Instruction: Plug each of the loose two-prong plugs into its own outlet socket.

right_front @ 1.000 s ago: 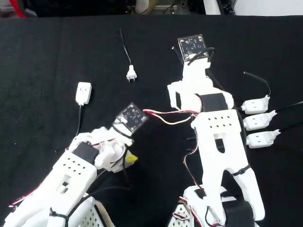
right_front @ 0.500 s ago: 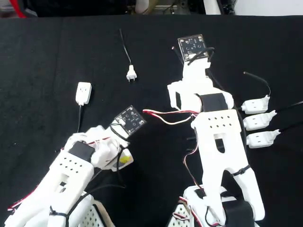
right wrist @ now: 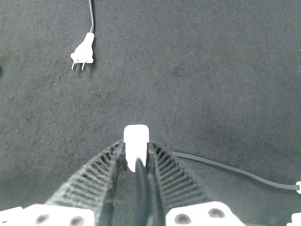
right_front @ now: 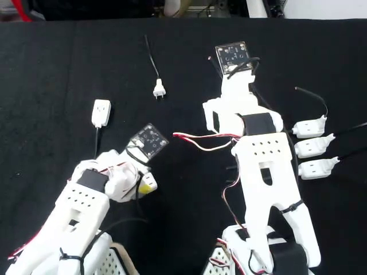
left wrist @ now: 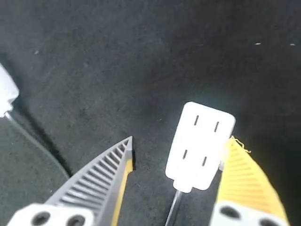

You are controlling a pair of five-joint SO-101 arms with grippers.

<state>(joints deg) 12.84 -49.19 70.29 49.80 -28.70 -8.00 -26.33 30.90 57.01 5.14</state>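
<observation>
Step in hand looks like pairing plug to socket. Your right claw (right wrist: 136, 147) is pinched on a white plug (right wrist: 136, 135), with its black cord running back between the fingers, out over the far middle of the table (right wrist: 211, 70). I can't see its prongs.

The free outlet socket (right_front: 101, 113) lies flat on the table's left side, well apart from that plug. Your left claw (left wrist: 181, 141) is spread and grips nothing. In the left wrist view the socket sits in the gap, slots up, right beside the yellow finger (left wrist: 244, 183); I can't tell if they touch.

A second loose plug (right_front: 159, 89) lies between the arms, prongs toward them. Three sets at the right (right_front: 312, 146) look already mated.

For the next move you'd likely close the left claw on the socket's sides to steady it. Then bring the held plug over, line its prongs with one slot pair and push straight. Unheld, the socket may skid.
</observation>
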